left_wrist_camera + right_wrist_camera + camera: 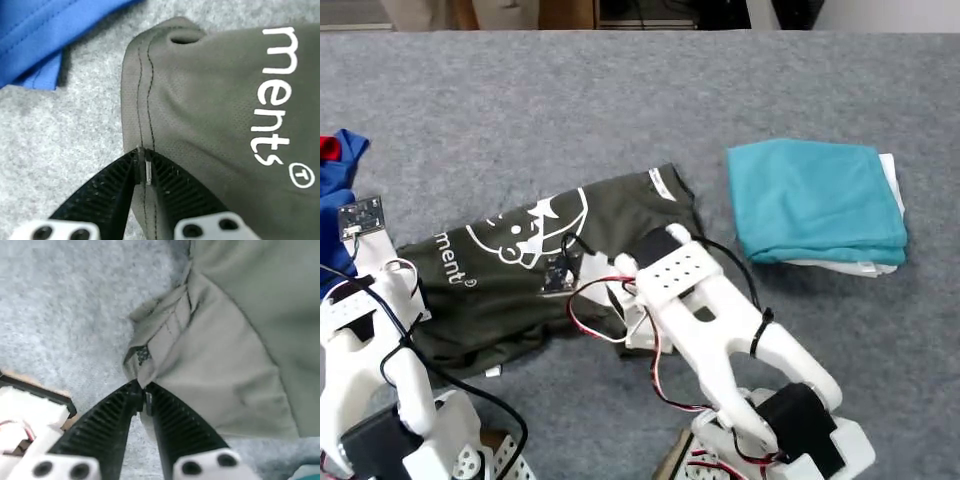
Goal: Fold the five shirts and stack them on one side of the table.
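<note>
— How is the left gripper (143,167) seen?
— It is pinched tight on the stitched hem of the dark olive shirt (215,115). The fabric is gripped between the ribbed black pads (107,192), and the white lettering (280,95) is spread just beyond the tips.
— And the right gripper (144,396)?
— It is likewise clamped on that shirt, at a bunched, folded edge. The shirt is laid crumpled on the grey table (620,100) between the two grippers.
— What is found farther out?
— A blue shirt (45,35) is seen near the left gripper, on the side away from the right one and apart from the olive hem. Well apart from the right gripper, on its outer side, a folded teal shirt (815,200) is stacked on a folded white shirt (892,185).
</note>
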